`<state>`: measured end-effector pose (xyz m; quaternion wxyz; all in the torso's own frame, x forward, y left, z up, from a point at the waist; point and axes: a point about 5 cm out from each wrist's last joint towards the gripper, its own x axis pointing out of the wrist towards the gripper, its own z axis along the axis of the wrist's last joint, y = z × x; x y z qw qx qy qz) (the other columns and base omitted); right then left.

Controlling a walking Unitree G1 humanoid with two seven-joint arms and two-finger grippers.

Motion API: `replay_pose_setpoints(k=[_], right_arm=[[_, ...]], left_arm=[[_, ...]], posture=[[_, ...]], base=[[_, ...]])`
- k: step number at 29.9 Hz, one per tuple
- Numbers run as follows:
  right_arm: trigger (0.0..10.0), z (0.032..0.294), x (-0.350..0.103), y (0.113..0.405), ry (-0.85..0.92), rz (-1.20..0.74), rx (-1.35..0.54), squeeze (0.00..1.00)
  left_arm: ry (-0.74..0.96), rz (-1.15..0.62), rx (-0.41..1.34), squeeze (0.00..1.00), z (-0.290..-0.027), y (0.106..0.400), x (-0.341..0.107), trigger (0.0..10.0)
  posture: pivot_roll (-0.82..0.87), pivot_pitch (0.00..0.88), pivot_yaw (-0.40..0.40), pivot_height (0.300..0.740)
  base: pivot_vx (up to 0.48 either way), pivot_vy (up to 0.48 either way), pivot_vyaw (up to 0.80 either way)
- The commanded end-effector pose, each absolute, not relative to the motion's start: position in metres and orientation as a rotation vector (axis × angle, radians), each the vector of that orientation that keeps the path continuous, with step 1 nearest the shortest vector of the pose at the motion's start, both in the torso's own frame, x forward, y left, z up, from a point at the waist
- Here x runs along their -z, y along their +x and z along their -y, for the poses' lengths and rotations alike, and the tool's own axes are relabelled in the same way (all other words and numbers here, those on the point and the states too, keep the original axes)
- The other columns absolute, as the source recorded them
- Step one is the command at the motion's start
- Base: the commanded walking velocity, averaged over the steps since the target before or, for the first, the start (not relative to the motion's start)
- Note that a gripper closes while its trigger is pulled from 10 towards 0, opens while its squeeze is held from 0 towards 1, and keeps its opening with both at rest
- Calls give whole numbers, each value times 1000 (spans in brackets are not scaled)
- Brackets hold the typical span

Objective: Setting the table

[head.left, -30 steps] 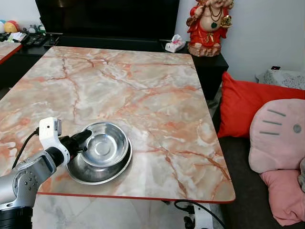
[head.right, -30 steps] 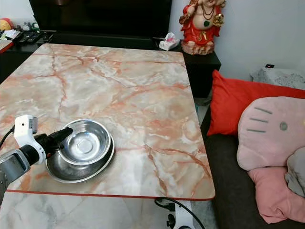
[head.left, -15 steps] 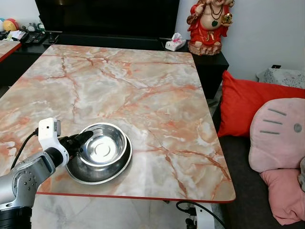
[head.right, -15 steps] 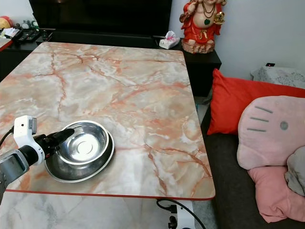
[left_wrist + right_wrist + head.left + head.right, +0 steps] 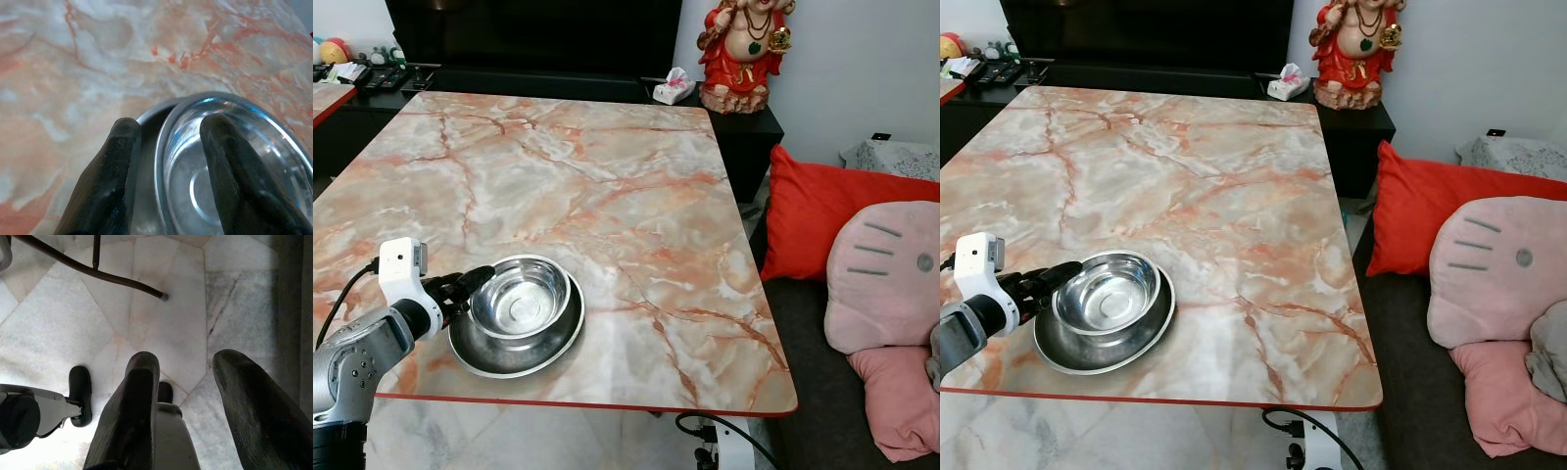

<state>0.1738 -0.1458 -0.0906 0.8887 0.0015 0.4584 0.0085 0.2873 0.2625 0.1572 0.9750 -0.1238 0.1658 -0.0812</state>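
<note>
left eye view: bowl shifted leftward

The worktop is running off the left edge of both eye views, so its far left side is not showing. The left arm is being cut by the lower left corner there. The small bowl is covering most of the larger dish beneath it. In the left wrist view, one of the black fingers is blocking part of the bowl's inside, and the bowl's rim is running off the picture's edge. The statue is losing its head at the top edge. The small items on the far dark shelf are too small to identify. The grey cloth is being cropped at the right edge.
</note>
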Motion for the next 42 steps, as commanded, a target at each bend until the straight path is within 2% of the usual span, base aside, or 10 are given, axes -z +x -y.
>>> replay_pose_setpoints(k=[1, 5, 6, 7, 13, 15, 21, 27, 33, 42], right_arm=[[10000, 148, 92, 171, -3, -964, -15, 0], [10000, 149, 92, 170, -3, -965, -13, 0], [10000, 149, 92, 170, -3, -965, -12, 0], [10000, 149, 92, 170, -2, -965, -11, 0], [10000, 149, 92, 170, -1, -964, -8, 0], [10000, 150, 92, 170, 4, -961, 0, 0], [10000, 153, 92, 169, 20, -948, 28, 0], [10000, 164, 92, 167, 20, -944, 47, 0], [10000, 171, 93, 165, 24, -942, 59, 0], [10000, 171, 94, 161, 30, -943, 60, 0]], left_arm=[[-190, -294, 169, 0, -260, 290, -170, 10000], [-113, -234, 146, 0, -259, 293, -178, 10000], [-104, -162, 126, 0, -259, 296, -186, 10000], [17, -50, 104, 0, -254, 299, -199, 10000], [282, 132, 121, 0, -228, 301, -211, 10000], [262, 161, 136, 0, -217, 302, -206, 10000], [288, 252, 238, 0, -160, 299, -180, 10000], [235, 274, 261, 0, -139, 302, -173, 10000], [224, 312, 199, 0, -145, 307, -175, 10000], [225, 318, 129, 0, -165, 308, -173, 10000]], posture=[[162, 53, -67, 740], [162, 52, -68, 740], [160, 51, -67, 740], [161, 54, -67, 740], [145, 51, -61, 740], [140, 49, -59, 740], [128, 38, -55, 740], [124, 27, -43, 740], [138, 0, -36, 740], [147, 0, -33, 740]], base=[[0, 0, 0], [0, 0, 0], [0, 0, 0], [0, 0, 0], [0, 0, 0], [0, 0, 0], [0, 0, 0], [0, 0, 0], [0, 0, 0], [0, 348, 0]])
